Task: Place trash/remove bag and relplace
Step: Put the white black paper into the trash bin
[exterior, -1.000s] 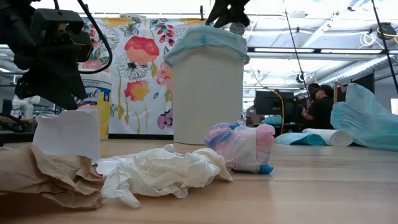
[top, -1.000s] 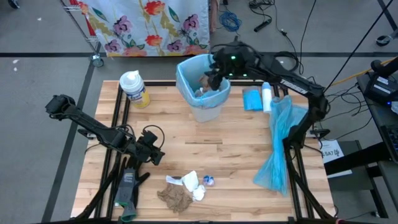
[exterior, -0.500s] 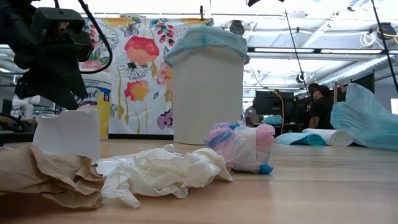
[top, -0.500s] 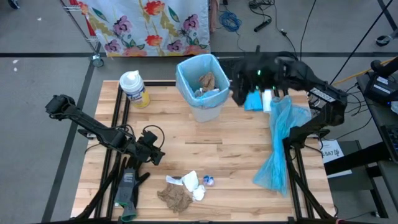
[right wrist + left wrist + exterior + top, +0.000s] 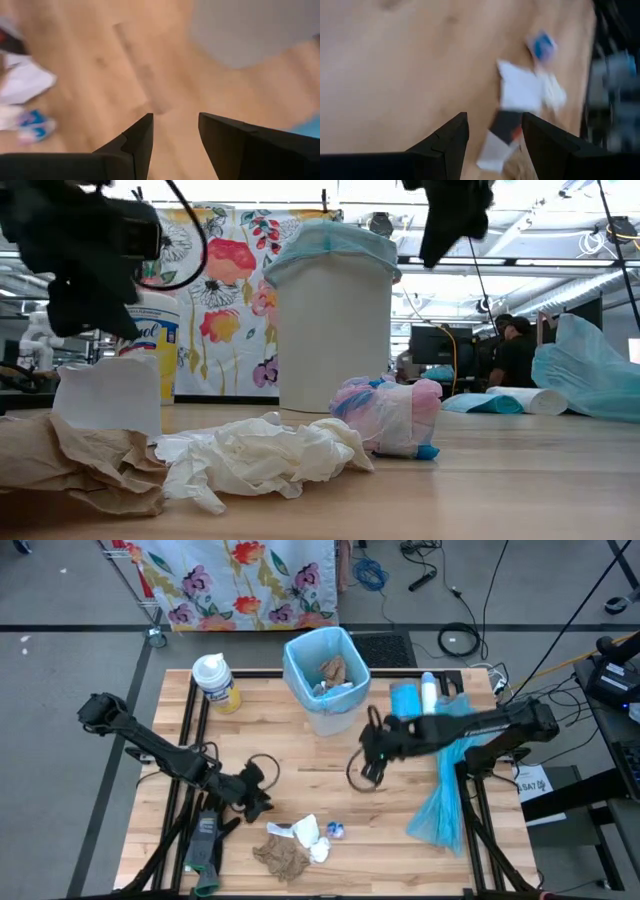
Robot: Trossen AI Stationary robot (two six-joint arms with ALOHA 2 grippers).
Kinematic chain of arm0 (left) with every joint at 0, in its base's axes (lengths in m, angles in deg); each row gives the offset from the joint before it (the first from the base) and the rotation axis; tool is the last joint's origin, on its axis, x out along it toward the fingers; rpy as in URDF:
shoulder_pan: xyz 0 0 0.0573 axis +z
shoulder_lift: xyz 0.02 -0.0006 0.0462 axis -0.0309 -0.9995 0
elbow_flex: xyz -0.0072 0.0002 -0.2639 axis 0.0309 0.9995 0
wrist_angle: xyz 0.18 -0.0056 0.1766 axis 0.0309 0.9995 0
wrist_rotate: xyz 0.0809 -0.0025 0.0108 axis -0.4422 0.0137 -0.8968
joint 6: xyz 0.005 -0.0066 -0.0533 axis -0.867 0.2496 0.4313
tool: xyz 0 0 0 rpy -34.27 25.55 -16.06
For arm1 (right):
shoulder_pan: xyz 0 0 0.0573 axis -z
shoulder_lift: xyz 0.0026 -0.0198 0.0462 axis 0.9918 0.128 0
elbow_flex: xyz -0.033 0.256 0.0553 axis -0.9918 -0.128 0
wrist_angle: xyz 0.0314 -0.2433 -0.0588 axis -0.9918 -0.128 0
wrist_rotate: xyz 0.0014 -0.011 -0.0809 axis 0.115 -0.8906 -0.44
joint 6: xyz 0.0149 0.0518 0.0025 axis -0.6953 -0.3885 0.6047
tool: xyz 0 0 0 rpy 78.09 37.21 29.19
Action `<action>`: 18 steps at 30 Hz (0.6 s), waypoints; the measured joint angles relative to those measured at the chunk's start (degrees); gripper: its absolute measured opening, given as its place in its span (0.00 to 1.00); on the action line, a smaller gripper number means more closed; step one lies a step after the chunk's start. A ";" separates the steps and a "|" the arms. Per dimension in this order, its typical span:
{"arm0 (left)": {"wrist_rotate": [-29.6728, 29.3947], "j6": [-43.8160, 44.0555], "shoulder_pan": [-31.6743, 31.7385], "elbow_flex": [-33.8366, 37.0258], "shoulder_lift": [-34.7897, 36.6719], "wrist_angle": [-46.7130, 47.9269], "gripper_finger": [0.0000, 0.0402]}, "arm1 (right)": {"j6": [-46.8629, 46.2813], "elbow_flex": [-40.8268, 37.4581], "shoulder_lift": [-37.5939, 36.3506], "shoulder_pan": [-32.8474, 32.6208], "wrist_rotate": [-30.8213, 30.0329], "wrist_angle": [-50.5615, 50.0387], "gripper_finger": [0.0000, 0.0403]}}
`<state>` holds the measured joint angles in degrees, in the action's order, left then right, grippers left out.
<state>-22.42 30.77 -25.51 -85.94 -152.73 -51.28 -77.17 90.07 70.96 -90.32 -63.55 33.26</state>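
The trash on the table is a small heap near the front edge: a white tissue wad (image 5: 307, 832), a brown paper towel (image 5: 283, 858) and a little blue wrapper (image 5: 336, 830). More scraps lie inside the white bin (image 5: 325, 680), which is lined with a blue bag. My left gripper (image 5: 257, 798) hovers open just left of the heap, with the white scrap (image 5: 520, 92) ahead of its fingers. My right gripper (image 5: 372, 768) hangs open above the table's middle, between the bin and the heap, with nothing between its fingers (image 5: 135, 145).
A wipes canister (image 5: 215, 682) stands at the far left. A roll of blue bags (image 5: 405, 700) lies right of the bin, and a loose blue bag (image 5: 445, 775) hangs over the right frame. Dark gloves (image 5: 205, 850) lie at the near left. Bare wood separates bin and heap.
My right gripper has left the bin's mouth, swung right around the bin and come down toward the near edge, to above the table's middle. A brown scrap now shows in the bin where it hovered. My left gripper has edged toward the trash heap and turned.
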 joint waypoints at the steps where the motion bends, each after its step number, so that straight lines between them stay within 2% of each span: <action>1: 1.90 -3.20 -0.35 -0.15 -0.83 -0.99 0.46 | -1.35 -2.63 0.00 -1.10 0.83 3.40 0.37; 5: 7.37 -11.80 -1.53 -1.13 -3.62 -0.61 0.46 | -8.61 -11.17 0.00 -5.08 3.21 14.29 0.37; 10: 8.03 -21.86 -2.63 -2.34 -6.52 -0.69 0.46 | -18.01 -18.43 0.00 -9.51 4.02 21.39 0.37; 18: 7.77 -37.47 -3.66 -6.22 -13.16 -0.43 0.46 | -28.34 -24.24 -0.02 -15.18 3.96 22.73 0.37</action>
<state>-14.65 -6.70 -29.18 -92.16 -165.89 -51.71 -105.50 65.83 70.94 -105.50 -59.59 56.00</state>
